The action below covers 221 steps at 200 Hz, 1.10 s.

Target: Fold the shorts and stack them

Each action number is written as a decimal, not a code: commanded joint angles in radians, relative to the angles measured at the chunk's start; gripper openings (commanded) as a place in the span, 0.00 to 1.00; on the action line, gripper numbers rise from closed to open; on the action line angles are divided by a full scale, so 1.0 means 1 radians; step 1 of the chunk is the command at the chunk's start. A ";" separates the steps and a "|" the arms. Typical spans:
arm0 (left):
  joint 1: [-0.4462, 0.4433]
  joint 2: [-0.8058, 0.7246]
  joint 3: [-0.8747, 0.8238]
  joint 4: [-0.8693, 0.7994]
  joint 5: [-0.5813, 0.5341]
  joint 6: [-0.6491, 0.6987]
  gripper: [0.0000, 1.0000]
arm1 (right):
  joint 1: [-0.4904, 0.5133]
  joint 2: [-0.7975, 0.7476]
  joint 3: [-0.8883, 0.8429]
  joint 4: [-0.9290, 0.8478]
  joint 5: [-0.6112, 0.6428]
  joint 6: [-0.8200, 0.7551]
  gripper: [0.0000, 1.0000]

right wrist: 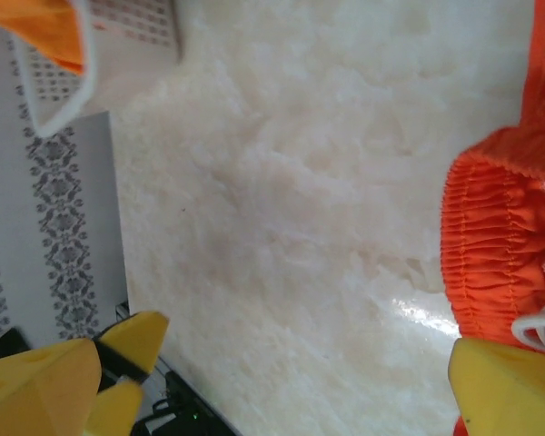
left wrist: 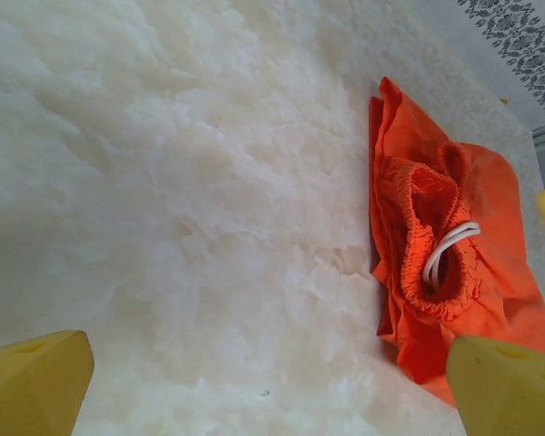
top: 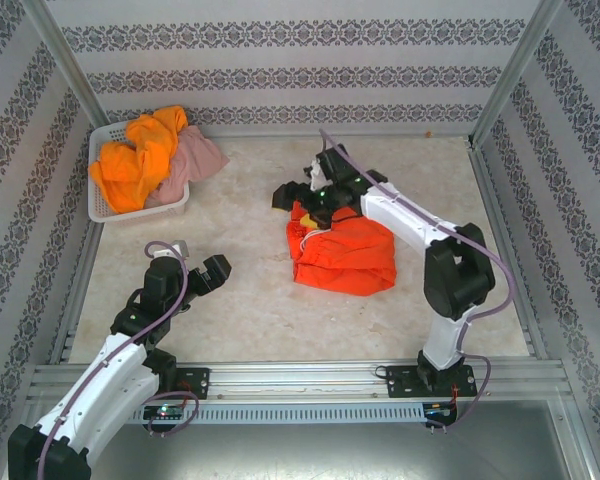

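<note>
Red-orange shorts (top: 342, 255) lie folded in a bundle on the middle of the table, waistband and white drawstring showing at their left end (left wrist: 440, 245) (right wrist: 504, 245). My right gripper (top: 302, 200) hovers over the bundle's far left corner, open, with nothing between its yellow fingers (right wrist: 509, 391); bare table lies under its gap (right wrist: 272, 391). My left gripper (top: 195, 262) stands open over bare table to the left of the bundle, apart from it (left wrist: 268, 391). Yellow-orange shorts (top: 140, 155) and dusty pink shorts (top: 190, 160) are heaped in the basket.
The white mesh basket (top: 102, 205) sits at the far left corner of the table (top: 240, 300), also seen in the right wrist view as the basket (right wrist: 118, 45). Patterned walls and metal posts ring the table. A metal rail (top: 310, 375) runs along the near edge.
</note>
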 commanded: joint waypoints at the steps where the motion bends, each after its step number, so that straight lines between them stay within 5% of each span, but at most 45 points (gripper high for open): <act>1: 0.005 -0.014 0.008 0.023 0.005 -0.015 1.00 | 0.006 0.071 -0.111 0.212 -0.042 0.125 0.98; 50: 0.005 -0.019 0.028 0.025 0.025 -0.017 1.00 | 0.029 0.157 -0.228 0.233 -0.084 0.075 0.98; 98: 0.001 0.049 0.064 0.136 0.156 -0.039 0.98 | 0.027 -0.100 -0.394 0.116 -0.060 -0.085 0.97; 160: -0.226 0.378 0.124 0.462 0.125 -0.229 0.89 | 0.022 -0.364 -0.297 -0.173 0.316 -0.247 0.97; 192: -0.273 0.610 0.181 0.637 0.154 -0.331 0.83 | 0.009 -0.320 -0.226 -0.215 0.519 -0.280 0.89; 221: -0.292 0.804 0.275 0.668 0.173 -0.366 0.76 | 0.013 -0.191 -0.132 -0.226 0.543 -0.294 0.86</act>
